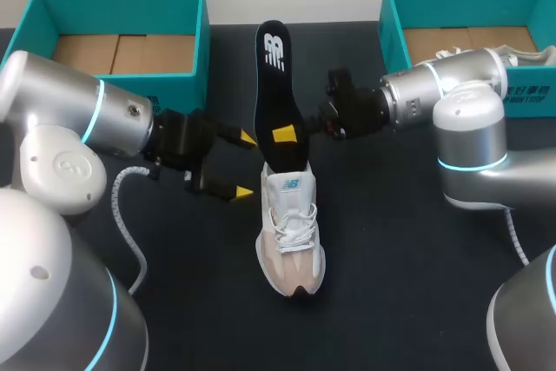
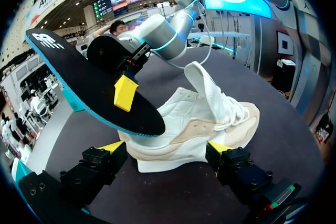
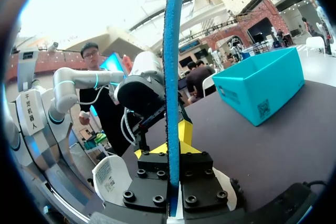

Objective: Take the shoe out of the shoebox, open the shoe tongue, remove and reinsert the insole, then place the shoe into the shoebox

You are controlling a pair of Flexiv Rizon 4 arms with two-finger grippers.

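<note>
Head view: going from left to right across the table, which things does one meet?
left shoebox → left gripper → insole → right shoebox

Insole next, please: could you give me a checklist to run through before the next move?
1. Right tool shut on the insole: ok.
2. Tongue of the shoe raised open: ok.
3. Shoe upright on the table: ok.
4. Left tool gripping the shoe: not ok, it is open.
5. Insole's lower end inside the shoe: not yet.
</note>
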